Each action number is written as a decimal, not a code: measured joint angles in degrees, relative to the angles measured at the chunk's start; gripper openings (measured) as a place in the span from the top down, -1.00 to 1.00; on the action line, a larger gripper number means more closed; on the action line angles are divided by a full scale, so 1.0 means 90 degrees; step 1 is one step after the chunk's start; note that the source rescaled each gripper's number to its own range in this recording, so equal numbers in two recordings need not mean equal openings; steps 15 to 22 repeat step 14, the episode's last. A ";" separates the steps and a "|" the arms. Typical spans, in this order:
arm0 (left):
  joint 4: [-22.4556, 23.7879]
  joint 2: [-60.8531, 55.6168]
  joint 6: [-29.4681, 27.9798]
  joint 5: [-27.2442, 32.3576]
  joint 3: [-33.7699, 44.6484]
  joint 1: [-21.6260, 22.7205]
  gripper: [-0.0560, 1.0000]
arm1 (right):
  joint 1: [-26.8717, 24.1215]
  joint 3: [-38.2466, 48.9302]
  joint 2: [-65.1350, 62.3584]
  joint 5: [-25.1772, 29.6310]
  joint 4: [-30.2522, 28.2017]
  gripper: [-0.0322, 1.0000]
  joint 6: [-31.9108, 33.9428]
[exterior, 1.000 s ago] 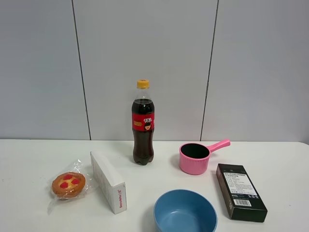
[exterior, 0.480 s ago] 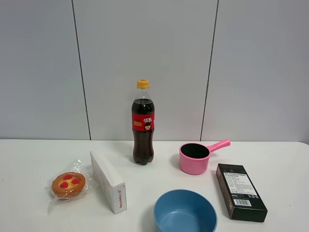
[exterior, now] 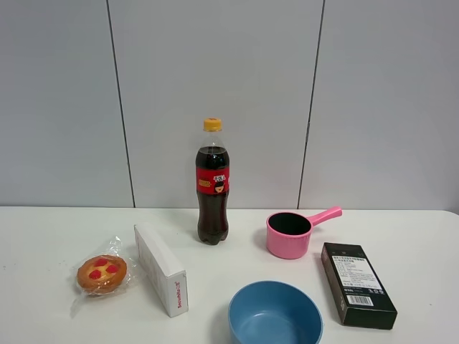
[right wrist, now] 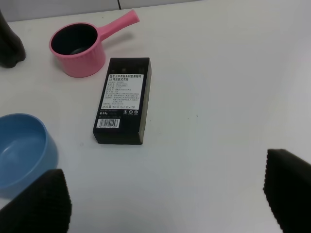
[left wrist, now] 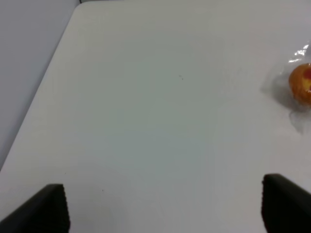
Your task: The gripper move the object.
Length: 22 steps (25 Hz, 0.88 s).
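The wrapped pastry (exterior: 102,274), golden-brown with red spots in crinkly clear plastic, lies on the white table at the left. It also shows at the edge of the left wrist view (left wrist: 302,83). My left gripper (left wrist: 165,208) is open and empty over bare table, well apart from the pastry. My right gripper (right wrist: 165,194) is open and empty, over the table near the black box. Neither arm shows in the exterior view.
A white carton (exterior: 162,270) lies beside the pastry. A cola bottle (exterior: 212,183) stands at the back. A pink saucepan (exterior: 290,232), a blue bowl (exterior: 275,314) and a black box (exterior: 357,284) sit on the right. The left table edge (left wrist: 46,82) is close.
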 joint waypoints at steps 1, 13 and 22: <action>0.0041 0.0000 -0.0083 0.0000 0.0000 0.0000 -0.82 | 0.0000 0.0000 0.0000 0.0000 0.0000 -1.00 0.0000; 0.0223 0.0000 -0.0378 0.0000 0.0000 0.0000 -0.82 | 0.0000 0.0000 0.0000 0.0000 0.0000 -1.00 0.0000; 0.0223 0.0000 -0.0382 0.0000 0.0000 0.0000 -0.82 | 0.0000 0.0000 0.0000 0.0000 0.0000 -1.00 0.0000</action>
